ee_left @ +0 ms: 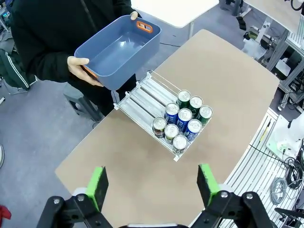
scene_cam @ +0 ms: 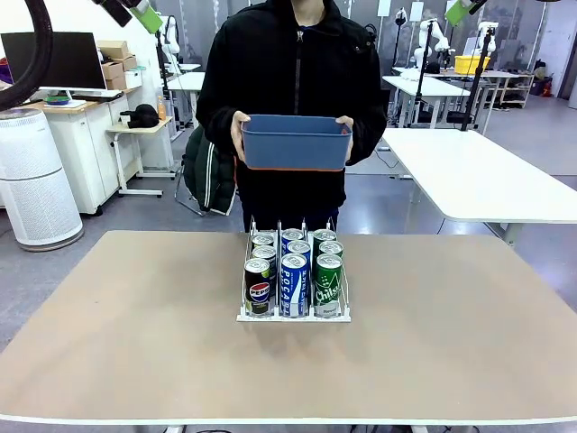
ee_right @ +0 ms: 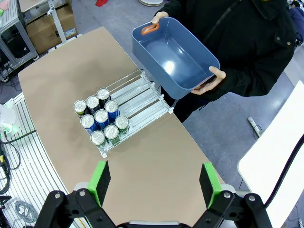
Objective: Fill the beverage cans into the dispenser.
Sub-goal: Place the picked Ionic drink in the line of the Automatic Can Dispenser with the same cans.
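- Nearest the lens, the left gripper (ee_left: 153, 187) hangs high over the table (ee_left: 237, 85) with green pads spread wide and nothing between them; the right gripper (ee_right: 154, 183) does the same in its own wrist view, jaws apart and empty
- Centre of the front view sits the dispenser (scene_cam: 293, 314), a light white wire rack; it looks easy to shove, so any push on a can may slide the whole rack
- The beverage cans (scene_cam: 294, 271) stand upright in it, packed three lanes wide at the near end: black Pepsi can (scene_cam: 258, 287) lower left, blue-and-white Pocari can (scene_cam: 294, 285) middle, green Chilsung can (scene_cam: 328, 285) right; nine tops count in the left wrist view
- These look like smooth, thin-walled, slippery cylinders, heavy if full; best taken across the body below the rim, yet neighbours touch and wire dividers flank them, leaving little finger room
- Far half of the lanes lies bare toward the upper left of the left wrist view
- Beyond, a person holds the blue bin (scene_cam: 296, 142) in both hands above the table's far edge; it looks empty; that bin and those hands crowd any approach from the far side
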Available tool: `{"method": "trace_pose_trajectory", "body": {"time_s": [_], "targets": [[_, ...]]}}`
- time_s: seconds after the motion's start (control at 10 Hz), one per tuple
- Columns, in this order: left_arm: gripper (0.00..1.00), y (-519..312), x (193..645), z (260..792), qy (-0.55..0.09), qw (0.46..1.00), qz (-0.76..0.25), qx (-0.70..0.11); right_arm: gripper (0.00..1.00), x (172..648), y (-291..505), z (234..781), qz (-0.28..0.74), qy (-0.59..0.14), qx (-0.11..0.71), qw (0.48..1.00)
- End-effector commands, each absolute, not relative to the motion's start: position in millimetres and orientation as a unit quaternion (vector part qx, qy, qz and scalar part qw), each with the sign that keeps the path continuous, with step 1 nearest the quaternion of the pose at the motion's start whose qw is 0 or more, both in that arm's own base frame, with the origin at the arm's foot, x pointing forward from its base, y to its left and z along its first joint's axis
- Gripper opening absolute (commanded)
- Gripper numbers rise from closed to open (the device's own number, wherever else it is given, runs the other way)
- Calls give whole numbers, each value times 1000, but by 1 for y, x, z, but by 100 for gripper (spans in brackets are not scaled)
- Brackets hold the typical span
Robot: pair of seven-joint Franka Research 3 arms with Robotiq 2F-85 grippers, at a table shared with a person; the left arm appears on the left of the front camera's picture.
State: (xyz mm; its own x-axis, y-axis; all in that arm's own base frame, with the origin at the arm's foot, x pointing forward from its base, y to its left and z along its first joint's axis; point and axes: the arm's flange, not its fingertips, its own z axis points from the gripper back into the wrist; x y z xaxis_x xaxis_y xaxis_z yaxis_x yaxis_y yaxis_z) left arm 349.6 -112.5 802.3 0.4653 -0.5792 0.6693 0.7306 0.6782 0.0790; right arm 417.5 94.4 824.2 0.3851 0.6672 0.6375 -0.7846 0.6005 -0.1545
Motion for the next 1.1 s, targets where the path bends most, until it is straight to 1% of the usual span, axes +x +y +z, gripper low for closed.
{"method": "trace_pose_trajectory", "body": {"time_s": [0.0,1.0], "targets": [[100,-110,348,793,-355,842,-388,-118,100,416,94,823,436,-339,88,829],[100,-112,350,800,-348,848,-383,-109,100,416,94,823,436,-339,88,829]]}}
